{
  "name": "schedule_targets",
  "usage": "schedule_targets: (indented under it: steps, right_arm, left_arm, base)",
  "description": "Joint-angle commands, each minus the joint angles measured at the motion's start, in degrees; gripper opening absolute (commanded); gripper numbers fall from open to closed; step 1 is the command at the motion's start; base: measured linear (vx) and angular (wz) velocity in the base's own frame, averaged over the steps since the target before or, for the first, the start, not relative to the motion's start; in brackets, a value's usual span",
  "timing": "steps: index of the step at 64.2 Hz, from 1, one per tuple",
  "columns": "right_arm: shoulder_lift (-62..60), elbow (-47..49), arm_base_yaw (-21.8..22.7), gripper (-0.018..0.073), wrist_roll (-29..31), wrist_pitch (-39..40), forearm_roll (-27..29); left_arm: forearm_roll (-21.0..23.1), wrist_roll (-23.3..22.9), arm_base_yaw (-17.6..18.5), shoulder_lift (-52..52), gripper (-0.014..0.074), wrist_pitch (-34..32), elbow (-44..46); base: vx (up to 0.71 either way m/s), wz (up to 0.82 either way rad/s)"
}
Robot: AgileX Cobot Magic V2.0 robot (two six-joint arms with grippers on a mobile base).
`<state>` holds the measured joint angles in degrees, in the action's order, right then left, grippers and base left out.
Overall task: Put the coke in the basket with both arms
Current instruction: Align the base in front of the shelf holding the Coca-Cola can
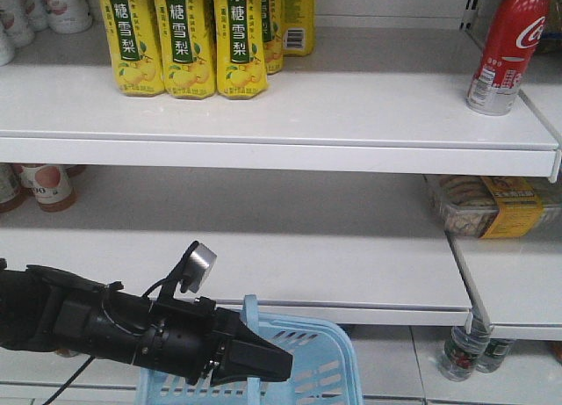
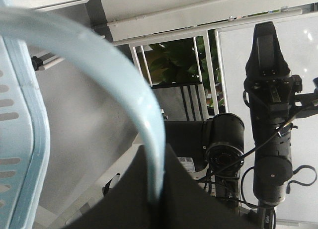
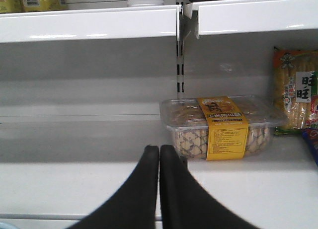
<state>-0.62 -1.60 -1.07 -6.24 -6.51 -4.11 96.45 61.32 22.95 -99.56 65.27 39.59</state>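
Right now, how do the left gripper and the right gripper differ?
The left gripper is clamped on the basket handle; the right gripper holds nothing. The left gripper sits low over the basket, while the right gripper points at a shelf with a clear snack box. Both have black fingers.

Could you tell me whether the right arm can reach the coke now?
Probably yes: the coke stands alone on the upper shelf, nothing before it. But the right gripper is shut, facing the biscuit tray one shelf lower, so it must rise and open.
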Motion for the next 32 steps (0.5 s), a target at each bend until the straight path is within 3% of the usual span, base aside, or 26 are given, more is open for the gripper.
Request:
schedule_targets:
  steps: [1,32]
  right_arm:
    - [-0.7,-0.5,0.3,-0.001,0.3,4.1,-0.3]
    - [-0.7,-0.5,0.3,-0.001,0.3,4.1,-0.3]
  left_arm:
    - [5.8,0.1,0.2,2.9,-0.0006,5.7,0.8]
    - [5.8,0.1,0.2,2.9,-0.0006,5.7,0.8]
  base:
    - [0.03,0.0]
    - [0.02,0.0]
